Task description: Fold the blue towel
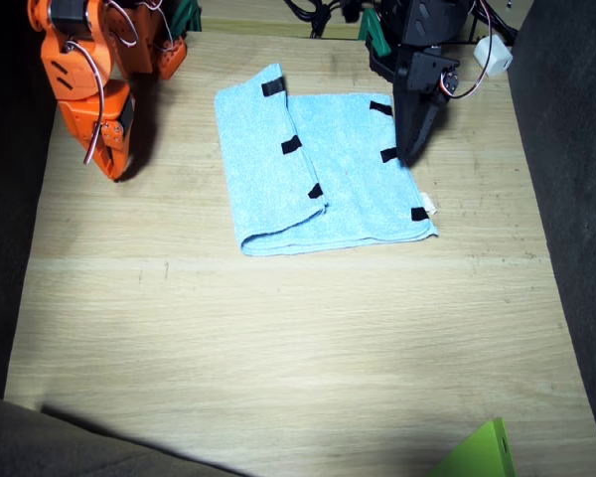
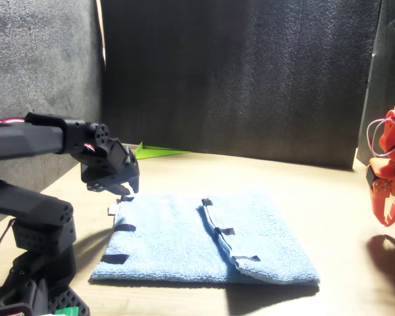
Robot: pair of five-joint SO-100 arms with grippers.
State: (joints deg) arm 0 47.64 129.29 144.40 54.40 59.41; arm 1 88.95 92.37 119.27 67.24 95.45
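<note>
The blue towel (image 1: 323, 174) lies flat on the wooden table, its left part folded over onto the middle, with the flap's edge running down the centre (image 2: 224, 237). Short black strips mark the flap's edge and the right edge, and a small white tag (image 1: 429, 206) sticks out at the right edge. My left gripper (image 1: 409, 154), black, points down at the towel's right edge beside a black strip; its jaws taper to one point and look shut with nothing lifted (image 2: 127, 189). My right gripper (image 1: 115, 167), orange, stands shut off the towel at the far left (image 2: 385, 214).
A green sheet corner (image 1: 482, 452) lies at the table's near right edge (image 2: 159, 152). A small white box (image 1: 492, 54) with cables sits behind the left arm. Dark foam walls enclose the table on the sides.
</note>
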